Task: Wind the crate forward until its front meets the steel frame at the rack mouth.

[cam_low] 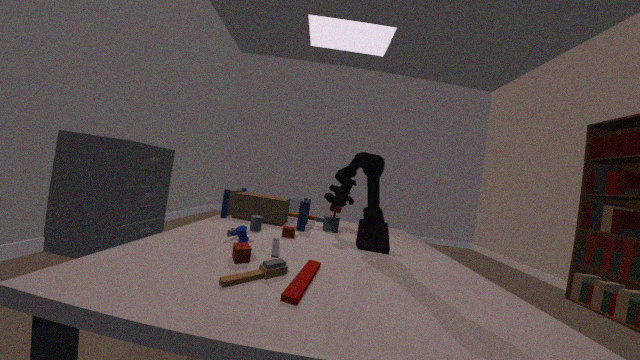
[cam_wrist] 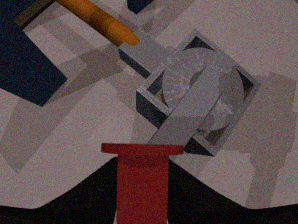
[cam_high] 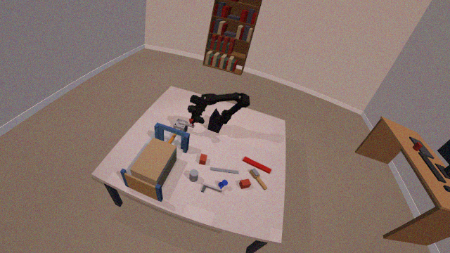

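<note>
The arm arches over the winch (cam_high: pixel 180 124) (cam_low: pixel 331 224) (cam_wrist: pixel 200 92), its gripper (cam_high: pixel 193 120) (cam_low: pixel 336 209) (cam_wrist: pixel 140 164) pointing down and closed on the handle's red knob (cam_high: pixel 191 121) (cam_low: pixel 337 210) (cam_wrist: pixel 142 187). The crate (cam_high: pixel 154 159) (cam_low: pixel 259 208) sits behind the blue frame (cam_high: pixel 174 129) (cam_low: pixel 303 215), apart from it.
</note>
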### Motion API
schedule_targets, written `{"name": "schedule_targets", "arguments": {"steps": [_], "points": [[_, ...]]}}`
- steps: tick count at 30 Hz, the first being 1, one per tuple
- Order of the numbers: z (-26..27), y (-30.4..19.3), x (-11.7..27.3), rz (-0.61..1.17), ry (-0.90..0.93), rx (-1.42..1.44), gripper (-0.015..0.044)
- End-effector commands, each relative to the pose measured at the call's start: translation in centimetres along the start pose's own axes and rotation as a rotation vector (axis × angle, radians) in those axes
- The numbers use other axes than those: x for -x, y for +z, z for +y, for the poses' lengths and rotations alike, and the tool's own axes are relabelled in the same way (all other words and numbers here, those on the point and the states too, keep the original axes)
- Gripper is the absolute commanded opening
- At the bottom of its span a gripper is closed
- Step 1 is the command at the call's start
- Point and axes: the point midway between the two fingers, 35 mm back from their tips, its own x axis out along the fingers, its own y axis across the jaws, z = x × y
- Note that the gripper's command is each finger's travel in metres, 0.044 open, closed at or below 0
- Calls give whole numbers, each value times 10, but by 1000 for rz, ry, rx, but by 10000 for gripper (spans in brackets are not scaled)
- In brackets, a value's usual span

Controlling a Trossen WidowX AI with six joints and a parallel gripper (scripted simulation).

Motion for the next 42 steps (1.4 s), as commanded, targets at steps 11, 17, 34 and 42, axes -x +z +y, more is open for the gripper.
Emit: {"name": "schedule_targets", "arguments": {"steps": [11,17,34,42], "points": [[-17,-11,2,11,-10,-3,0],[-24,-14,3,11,-11,-3,0],[-44,-18,6,11,-12,-4,0],[-54,-19,6,11,-13,-4,0]]}}
